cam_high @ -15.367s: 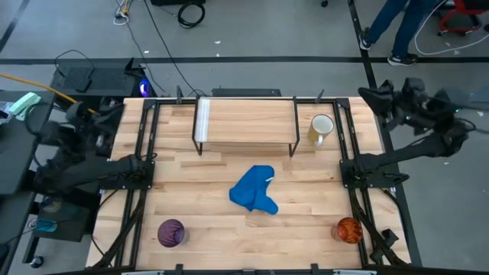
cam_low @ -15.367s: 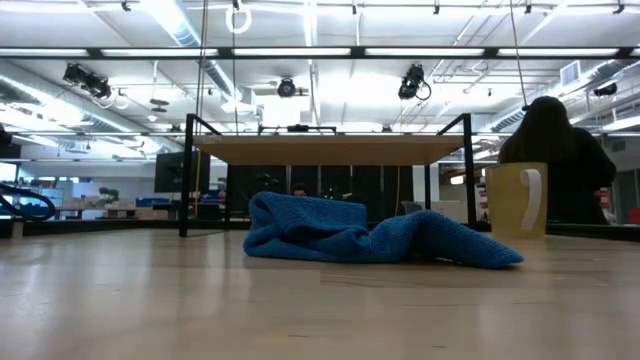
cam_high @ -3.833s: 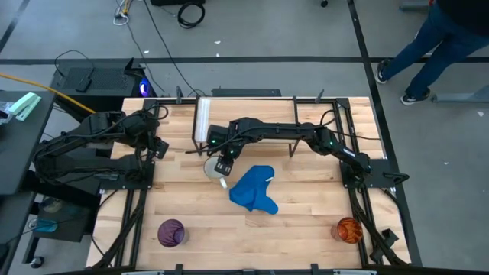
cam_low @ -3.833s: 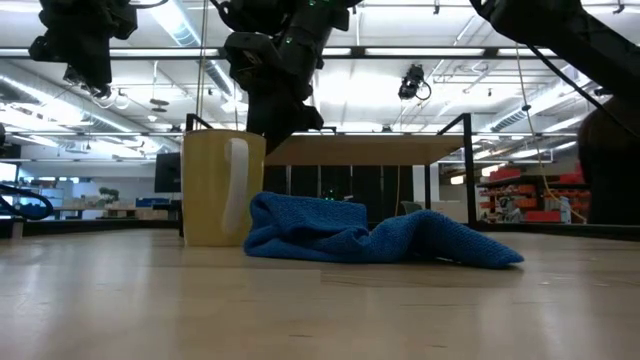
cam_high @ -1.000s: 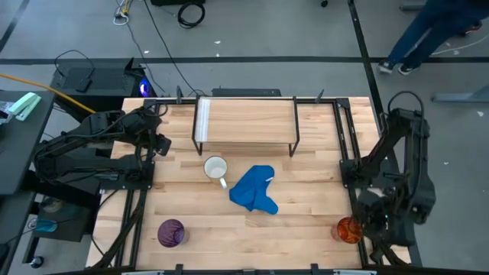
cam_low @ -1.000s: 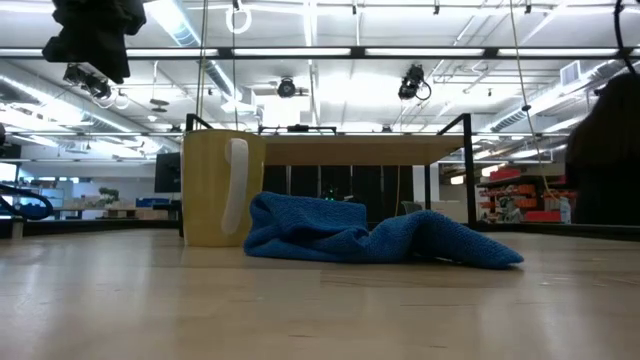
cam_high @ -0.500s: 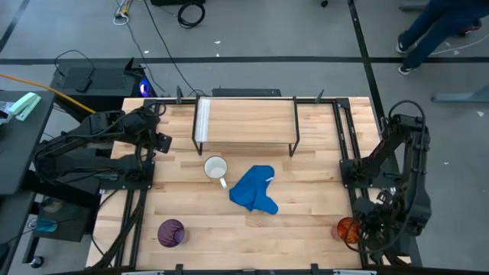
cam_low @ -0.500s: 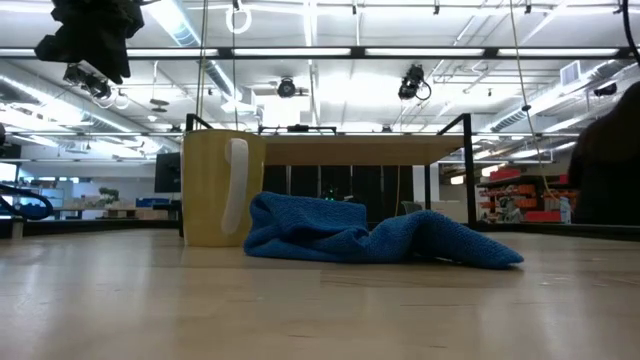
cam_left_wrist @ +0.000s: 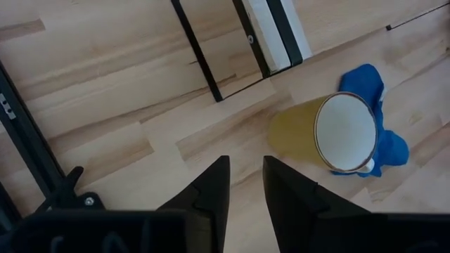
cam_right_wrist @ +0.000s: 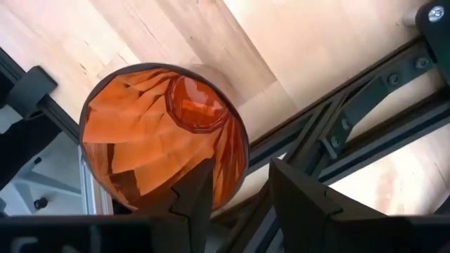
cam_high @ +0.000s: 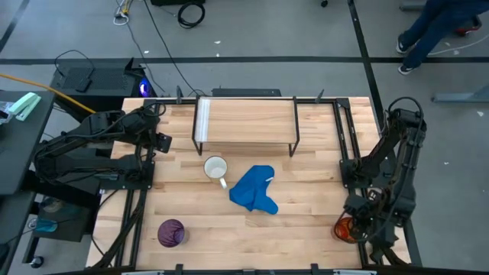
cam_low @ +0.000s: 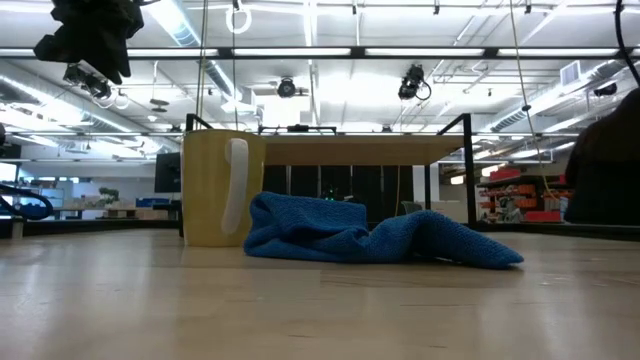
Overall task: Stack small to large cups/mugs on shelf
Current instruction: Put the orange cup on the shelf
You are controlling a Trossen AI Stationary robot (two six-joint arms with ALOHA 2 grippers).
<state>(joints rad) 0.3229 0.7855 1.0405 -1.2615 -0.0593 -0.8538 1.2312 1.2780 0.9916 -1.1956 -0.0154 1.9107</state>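
- Along the near edge of the bench (cam_high: 191,191), the purple cup (cam_high: 170,232) stands at the left and the orange cup (cam_high: 344,228) at the right corner, right beside the black frame rail.
- The right end effector (cam_right_wrist: 232,184) hangs over the orange cup with its fingers spread apart, one finger (cam_right_wrist: 193,197) over the cup's mouth and the other outside the rim; nothing is gripped.
- The orange cup is translucent, with faceted walls and an open mouth facing up.
- Bare wood lies open between the two cups.
- In the middle, the white mug (cam_high: 215,168) stands upright, handle toward the blue cloth (cam_high: 254,191) crumpled just to its right.
- The left end effector (cam_high: 158,143) hovers by the left rail, left of the mug, its fingers a narrow gap apart and empty.
- At the far edge stands the shelf (cam_high: 246,121), a light board on black wire legs.
- Beyond the bench are grey floor, cables, and a person's legs (cam_high: 428,27) far right.
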